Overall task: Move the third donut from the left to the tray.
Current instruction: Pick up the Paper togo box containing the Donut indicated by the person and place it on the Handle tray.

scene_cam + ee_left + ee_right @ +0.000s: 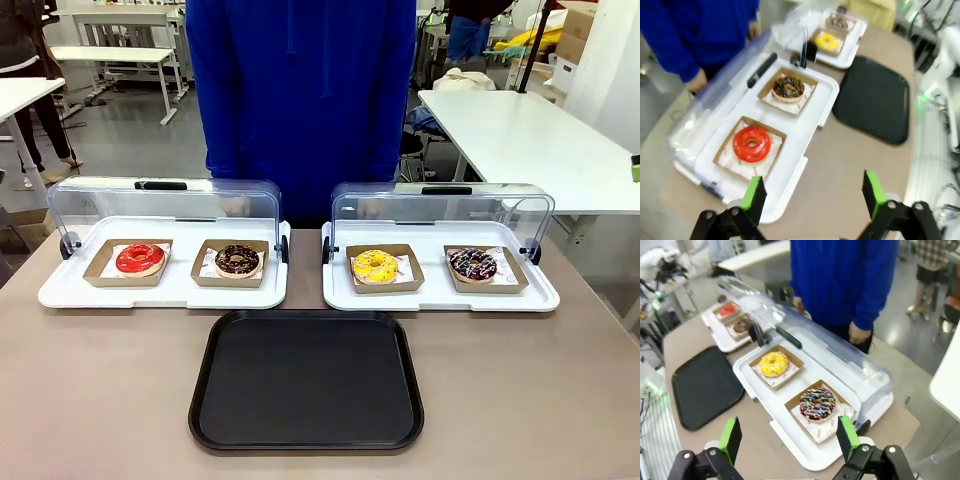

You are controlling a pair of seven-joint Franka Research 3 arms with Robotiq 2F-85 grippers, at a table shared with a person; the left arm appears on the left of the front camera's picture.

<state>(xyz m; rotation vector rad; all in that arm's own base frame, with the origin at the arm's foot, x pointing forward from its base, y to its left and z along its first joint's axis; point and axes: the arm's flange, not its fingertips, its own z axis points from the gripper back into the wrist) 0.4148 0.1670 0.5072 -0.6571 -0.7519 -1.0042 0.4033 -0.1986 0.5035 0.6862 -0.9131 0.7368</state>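
The third donut from the left [375, 266] has bright yellow icing and sits in a shallow brown box on the right-hand white tray [440, 297]. It also shows as the yellow donut [773, 363] in the right wrist view and, small and far off, as the yellow donut [827, 41] in the left wrist view. The black tray [307, 379] lies flat in front of the white trays, also seen as the black tray [705, 386] and the black tray [873, 99]. My left gripper [813, 196] hangs open above the table's left end. My right gripper [789, 436] stands open above the right end, near a sprinkled chocolate donut [817, 404].
A red donut [140, 258] and a chocolate donut [237, 260] sit in boxes on the left white tray [160, 292]. A dark sprinkled donut [472, 264] lies right of the yellow one. Both clear lids [440, 205] are raised. A person in a blue top [300, 90] stands at the far side.
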